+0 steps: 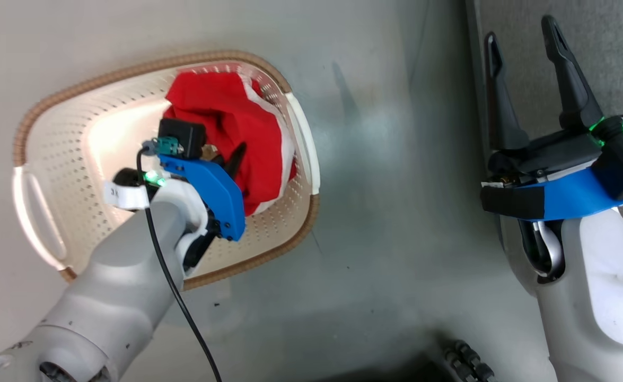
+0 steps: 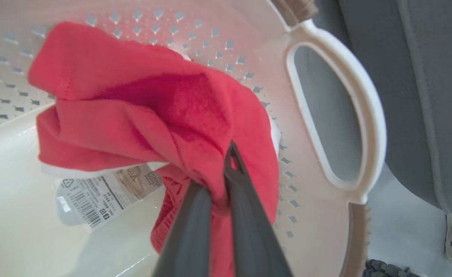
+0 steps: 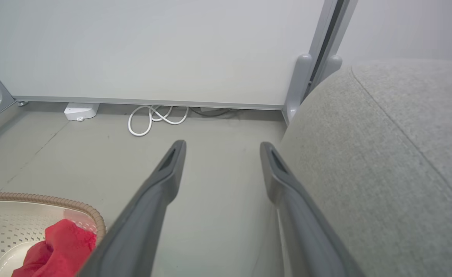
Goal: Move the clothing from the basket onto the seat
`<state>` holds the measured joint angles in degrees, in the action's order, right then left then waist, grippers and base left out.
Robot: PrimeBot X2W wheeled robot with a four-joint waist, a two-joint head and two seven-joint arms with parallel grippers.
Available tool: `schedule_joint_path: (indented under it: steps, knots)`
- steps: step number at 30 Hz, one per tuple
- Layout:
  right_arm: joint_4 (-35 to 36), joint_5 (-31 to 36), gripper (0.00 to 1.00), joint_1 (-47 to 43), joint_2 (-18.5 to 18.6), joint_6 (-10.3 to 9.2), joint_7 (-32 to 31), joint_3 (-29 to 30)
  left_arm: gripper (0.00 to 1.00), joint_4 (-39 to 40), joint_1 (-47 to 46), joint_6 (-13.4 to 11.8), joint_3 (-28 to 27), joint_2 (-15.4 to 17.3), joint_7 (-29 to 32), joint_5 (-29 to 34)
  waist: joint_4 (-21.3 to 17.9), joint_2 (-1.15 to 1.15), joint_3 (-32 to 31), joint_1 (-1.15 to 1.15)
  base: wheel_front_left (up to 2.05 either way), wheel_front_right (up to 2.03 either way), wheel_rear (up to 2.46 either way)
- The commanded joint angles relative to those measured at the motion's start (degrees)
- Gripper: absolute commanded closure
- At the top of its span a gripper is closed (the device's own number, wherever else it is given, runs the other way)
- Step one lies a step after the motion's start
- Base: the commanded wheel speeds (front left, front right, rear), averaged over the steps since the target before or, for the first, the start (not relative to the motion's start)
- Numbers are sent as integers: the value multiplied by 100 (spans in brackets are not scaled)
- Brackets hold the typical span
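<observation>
- Reaching down into the basket (image 1: 78, 87), the left gripper (image 2: 217, 192) is seen with its two dark fingers pressed together on a fold of the clothing (image 2: 141, 115).
- The red fabric, with white trim at its edge, is bunched against the basket wall beside one white handle (image 2: 364, 115).
- A barcode sticker (image 2: 99, 192) is partly covered by the garment on the basket's inner surface.
- The basket is set on the grey floor (image 1: 396, 212), just beside the seat (image 3: 383, 154).
- The right gripper (image 1: 521, 33) is held over the edge of the seat with its fingers spread wide, and nothing is gripped between them.
- The grey cushion is bare where it is seen, and no red fabric is in view on it.
- Farther off, a coiled white cable (image 3: 152, 119) is lying at the foot of a pale wall panel (image 3: 152, 50).
</observation>
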<state>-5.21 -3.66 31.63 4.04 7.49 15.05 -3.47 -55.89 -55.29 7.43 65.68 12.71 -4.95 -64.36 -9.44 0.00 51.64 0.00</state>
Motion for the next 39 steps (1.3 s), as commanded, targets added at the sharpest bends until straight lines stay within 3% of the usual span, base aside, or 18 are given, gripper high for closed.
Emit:
schedule_joint_path:
  steps: [1,7,14,29,39]
  knots:
    - [-34,-10,0,-71,58,1,19,20,100,48,41,5,50,-14,-96,-48,149,0,-234,0,0,0,0]
    - [-153,20,0,-258,172,1,19,78,100,240,233,5,319,-46,-644,-219,378,0,-815,0,0,0,0]
    - [-308,14,0,-561,260,1,19,149,100,416,381,5,473,-28,-1018,32,618,0,-1555,0,0,0,0]
    - [-591,-62,0,-1256,306,1,19,163,100,1506,1100,-12,-1473,-35,-1032,2171,863,0,-3011,0,0,0,0]
    - [-697,-88,0,-1721,319,1,19,176,100,2047,1365,-15,-2186,-290,-1033,3186,969,0,-3816,0,0,0,0]
